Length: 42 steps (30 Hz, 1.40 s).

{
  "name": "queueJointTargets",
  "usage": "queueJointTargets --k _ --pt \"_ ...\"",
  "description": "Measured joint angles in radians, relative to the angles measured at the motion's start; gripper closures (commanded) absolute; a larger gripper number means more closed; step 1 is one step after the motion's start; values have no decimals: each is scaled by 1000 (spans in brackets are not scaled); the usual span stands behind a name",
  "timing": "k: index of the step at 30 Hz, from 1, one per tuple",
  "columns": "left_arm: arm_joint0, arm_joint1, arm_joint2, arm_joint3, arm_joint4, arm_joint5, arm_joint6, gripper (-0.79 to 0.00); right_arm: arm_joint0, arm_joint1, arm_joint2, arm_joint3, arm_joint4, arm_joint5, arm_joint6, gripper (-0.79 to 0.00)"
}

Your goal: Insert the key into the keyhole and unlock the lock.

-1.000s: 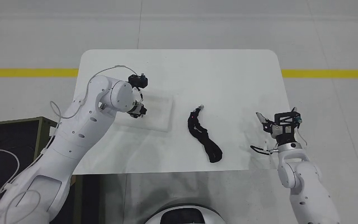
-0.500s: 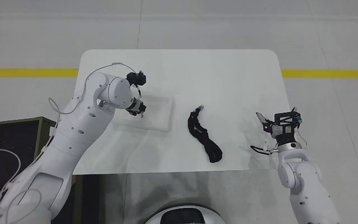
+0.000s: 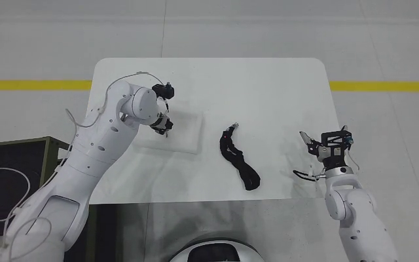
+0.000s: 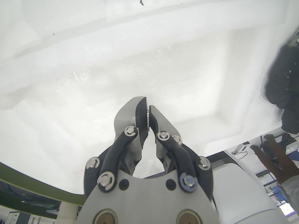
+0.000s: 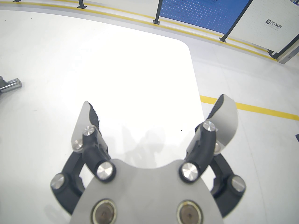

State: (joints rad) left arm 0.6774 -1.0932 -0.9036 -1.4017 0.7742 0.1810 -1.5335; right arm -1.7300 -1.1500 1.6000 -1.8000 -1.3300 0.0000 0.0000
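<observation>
Left gripper point(image 4: 147, 104) is clamped on the small silver metal key point(image 4: 147, 120). The key is seen edge-on as a thin sliver between the black rubber pads point(image 4: 140, 115), which cover the rest, so its shape and which way the blade points cannot be made out. From above, the left wrist covers the key, and the left gripper point(image 3: 165, 126) hangs over the middle of the white rectangular foam tray point(image 3: 186, 134). In the left wrist view the recessed tray floor point(image 4: 163, 59) lies under the fingertips; whether key or pads touch the foam cannot be told. The black flexible cable lock point(image 3: 239, 160) lies curved on the white table point(image 3: 275, 85) just beside the tray, on the side toward the right arm, apart from the foam. It is cut off at the frame edge in the left wrist view point(image 4: 280, 82), and the right wrist view catches just its shiny metal end point(image 5: 12, 83). The keyhole cannot be made out. Right gripper point(image 3: 303, 156) sits well apart from the tray, beyond the lock at the table's edge, with its fingers spread wide and nothing between them point(image 5: 155, 104). Against the frames one second and half a second back: the left forearm and elbow have swung a little, and the left gripper has shifted slightly further over the tray while staying over its middle part. The lock, tray and right arm are unchanged.
</observation>
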Motion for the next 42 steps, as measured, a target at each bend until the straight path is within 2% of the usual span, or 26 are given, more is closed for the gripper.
queueJointTargets --k 5,12,15,20,22,25,28,31,33,36,38,40,42 --pt "12 6 -18 -32 55 20 -3 0 0 0 0 0 0 0 0 -785" --pt "79 33 -135 -222 91 56 9 0 0 0 0 0 0 0 0 -785" --pt "139 45 -212 -294 85 76 64 0 0 0 0 0 0 0 0 -785" --pt "276 56 -387 -380 -73 97 257 0 0 0 0 0 0 0 0 -785" --pt "344 55 -483 -376 -245 65 348 0 0 0 0 0 0 0 0 -785" --pt "436 51 -620 -315 -554 -23 440 0 0 0 0 0 0 0 0 -785" --pt "501 48 -719 -234 -820 -118 459 0 0 0 0 0 0 0 0 -785" --pt "537 47 -760 -187 -1018 -166 418 0 0 0 0 0 0 0 0 -785" --pt "538 47 -760 -187 -1058 -167 416 0 0 0 0 0 0 0 0 -785" --pt "537 47 -759 -188 -1026 -165 419 0 0 0 0 0 0 0 0 -785" --pt "537 47 -759 -188 -1023 -165 419 0 2 -2 -9 -29 35 -35 35 -785" --pt "537 47 -759 -188 -1024 -165 419 0 19 -1 -9 -101 159 -131 160 -785" --pt "537 47 -759 -188 -1024 -165 419 0 51 -1 -29 -165 289 -171 313 -785"
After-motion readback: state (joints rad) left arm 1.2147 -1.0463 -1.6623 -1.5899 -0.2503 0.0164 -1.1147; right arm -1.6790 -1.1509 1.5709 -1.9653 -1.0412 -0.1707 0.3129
